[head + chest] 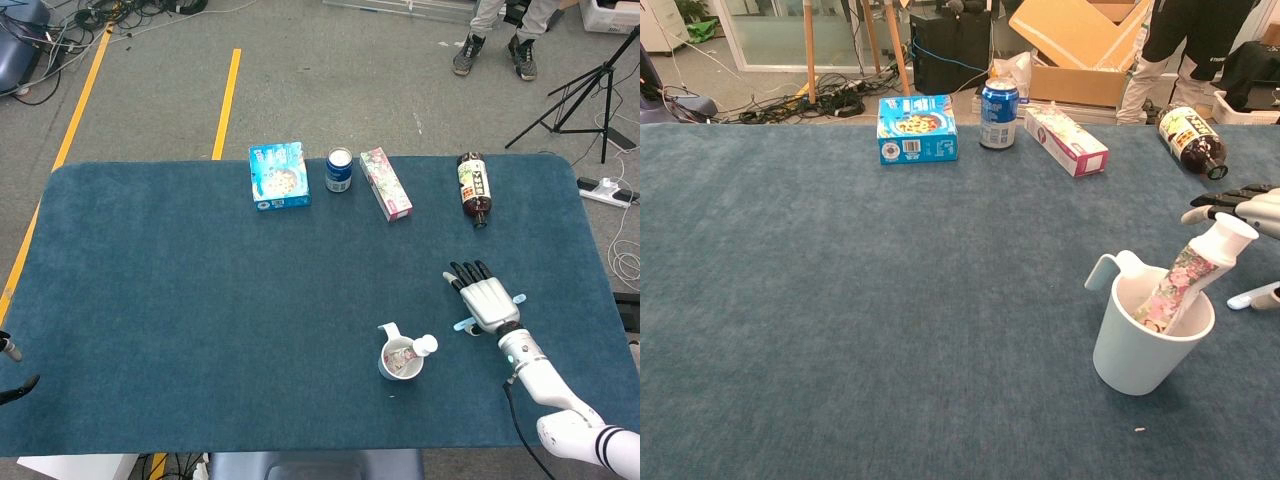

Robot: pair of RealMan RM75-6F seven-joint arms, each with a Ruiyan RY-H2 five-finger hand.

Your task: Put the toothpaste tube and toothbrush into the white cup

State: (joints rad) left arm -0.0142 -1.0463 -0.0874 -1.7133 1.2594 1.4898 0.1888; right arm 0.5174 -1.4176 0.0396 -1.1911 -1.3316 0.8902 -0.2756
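At the far left edge of the desk (150, 300), only dark tips of the left hand (14, 370) could be seen in the head view, and it could not be told whether that hand was open or closed. The desk was covered in blue cloth.

Along the far edge, a blue box (279, 175) lay flat, with a blue can (339, 170) standing upright just beside it. A pink and white carton (386, 183) was laid next to the can, and a dark bottle (473, 188) was seen on its side well apart from them, further right.

In the near right part of the desk, the white cup (401, 358) stood upright, its handle turned toward the far left. The toothpaste tube (1192, 268) was found inside the cup, leaning to the right with its white cap (1229, 235) raised above the rim.

Just right of the cup, the right hand (486, 302) was held low over the desk, palm down, with its dark fingers (465, 272) stretched forward and slightly apart. The light blue toothbrush (466, 324) was seen under the hand, one end showing on the side toward the cup and another bit showing at the hand's right side. Whether it was gripped or merely lay beneath the palm could not be told. In the chest view, the toothbrush end (1251, 296) showed just above the cloth at the right edge, below the fingers.
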